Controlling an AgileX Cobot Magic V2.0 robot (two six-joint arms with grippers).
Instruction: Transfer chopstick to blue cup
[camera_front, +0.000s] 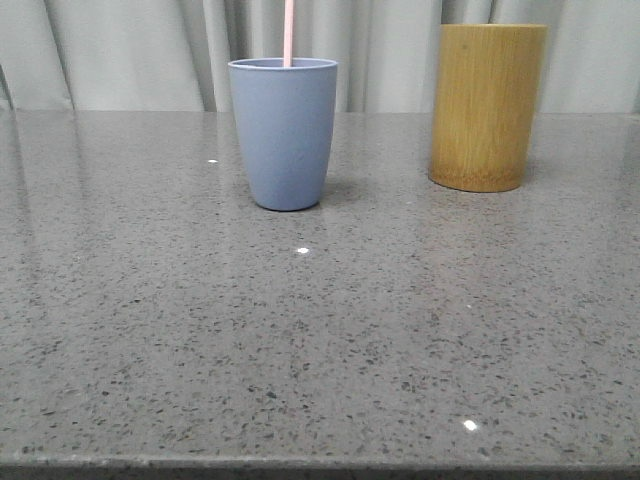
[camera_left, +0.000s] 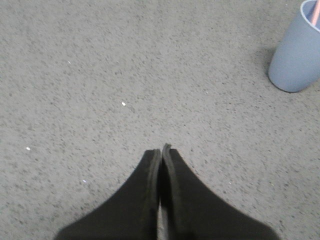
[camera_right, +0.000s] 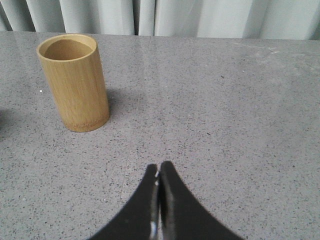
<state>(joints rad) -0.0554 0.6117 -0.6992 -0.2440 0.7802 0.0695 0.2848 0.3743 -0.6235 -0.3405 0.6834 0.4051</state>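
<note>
Front view: blue cup standing upright on grey speckled table, left of frame centre, upper half. Chopstick sitting inside blue cup, rising pale pink past the rim and running out of the top edge of the frame, close to vertical. Bamboo cup standing upright at upper right, well apart from blue cup, not touching it. Pale curtain hanging behind the table along the top of the frame.

Left wrist view: left gripper showing at bottom centre, black fingers pressed together, nothing pinched between them, hovering over bare table. Blue cup sitting at upper right corner, partly cut by the frame edge, well apart from the fingertips. Pink tip of chopstick showing inside the cup mouth, leaning on the inner wall.

Right wrist view: right gripper showing at bottom centre, fingers pressed together, holding nothing. Bamboo cup standing at upper left, interior looking bare, well apart from the fingertips. Curtain running across the top of the frame.
</note>
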